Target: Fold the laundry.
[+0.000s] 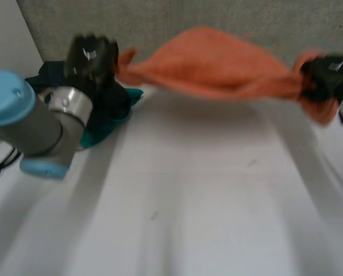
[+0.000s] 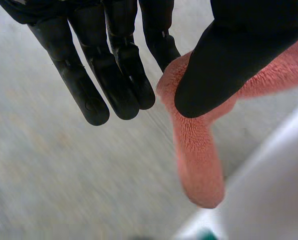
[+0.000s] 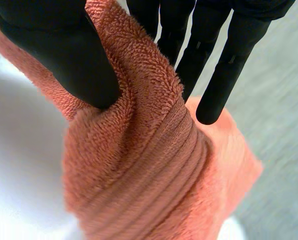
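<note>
We start with the white table — bare across its near and middle stretch, so there's plenty of room to lay a cloth flat. Above its far edge hangs the orange towel, stretched between both hands and clear of the surface. We read that as a spread-out hold: the two ends are pulled apart so the cloth opens before it goes down for folding. The task looks early to us, with no fold made yet.

The left arm crosses the left side of the head view. Behind it, at the table's far left, sits a pile of dark and teal clothes, close below the towel's left end. We would steer any lay-down toward the middle and right, away from that pile.

The left hand has the towel's left end. Its thumb pinches a corner against one finger, the other fingers are straight and free, and the corner's tail dangles below. The right hand has the right end — thumb pressed into bunched terry, straight fingers behind the cloth, more cloth gathered in. The left pinch looks thinner, and we judge it the likelier to slip if the stretch tightens.
</note>
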{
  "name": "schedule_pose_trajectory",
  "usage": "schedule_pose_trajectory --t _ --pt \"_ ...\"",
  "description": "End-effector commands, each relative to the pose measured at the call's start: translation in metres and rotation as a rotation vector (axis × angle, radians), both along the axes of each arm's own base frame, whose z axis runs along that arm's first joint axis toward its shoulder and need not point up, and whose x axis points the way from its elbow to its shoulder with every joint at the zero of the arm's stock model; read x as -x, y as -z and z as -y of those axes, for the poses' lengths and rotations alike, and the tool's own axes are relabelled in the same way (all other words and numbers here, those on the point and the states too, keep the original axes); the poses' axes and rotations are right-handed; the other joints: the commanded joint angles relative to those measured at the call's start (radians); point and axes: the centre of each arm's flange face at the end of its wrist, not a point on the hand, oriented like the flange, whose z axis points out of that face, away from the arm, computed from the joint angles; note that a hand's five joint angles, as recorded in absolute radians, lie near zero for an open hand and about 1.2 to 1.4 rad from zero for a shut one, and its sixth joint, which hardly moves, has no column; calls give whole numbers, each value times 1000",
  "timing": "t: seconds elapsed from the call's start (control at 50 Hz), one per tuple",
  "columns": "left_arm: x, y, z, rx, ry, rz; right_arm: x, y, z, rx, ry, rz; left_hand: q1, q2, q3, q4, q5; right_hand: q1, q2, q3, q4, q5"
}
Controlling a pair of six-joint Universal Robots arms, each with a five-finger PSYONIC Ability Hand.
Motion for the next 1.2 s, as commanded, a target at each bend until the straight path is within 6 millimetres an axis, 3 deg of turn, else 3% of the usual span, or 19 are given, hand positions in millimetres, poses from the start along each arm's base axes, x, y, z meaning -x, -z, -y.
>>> schedule_pose_trajectory --t 0.02,0.1,0.18,0.32,0.42,0.54,0.66,0.84,0.92,1.0,1.08,1.2 --pt "-10 55 -27 -166 5 77 -10 54 -28 -221 -94 -282 229 198 202 194 226 325 219 194 187 240" --pt "-13 61 -41 -195 14 90 -7 58 -40 -323 -110 -320 229 198 202 194 226 144 37 12 6 58" --pt "-15 61 -52 -203 19 94 -5 49 -45 -362 -114 -324 229 198 202 194 226 -56 -163 -187 -194 -142" --pt "-19 57 -60 -203 20 95 7 29 -40 -367 -88 -323 229 198 202 194 226 -265 -371 -396 -403 -350" --pt "-19 55 -64 -200 23 94 7 25 -42 -389 -114 -372 229 198 202 194 226 -280 -386 -411 -418 -365" --pt "-20 58 -67 -212 23 98 7 41 -42 -412 -162 -468 229 198 202 194 226 -385 -492 -517 -523 -471" --pt "-21 62 -69 -225 25 103 4 51 -32 -366 -157 -479 229 198 202 194 226 -691 -797 -822 -829 -776" --pt "-22 65 -70 -233 24 106 5 71 -27 -384 -150 -494 229 198 202 194 226 -574 -680 -705 -712 -659" --pt "-22 64 -70 -231 21 105 5 76 -27 -391 -155 -494 229 198 202 194 226 -242 -349 -374 -380 -328" --pt "-23 62 -68 -227 17 104 5 75 -27 -391 -152 -499 229 198 202 194 226 334 228 203 197 249" --pt "-25 50 -67 -195 11 91 7 62 -26 -356 -139 -482 229 198 202 194 226 336 229 204 198 250" --pt "-32 16 -66 -106 -11 53 21 -10 -34 -192 -42 -473 229 198 202 194 226 336 229 204 198 250"
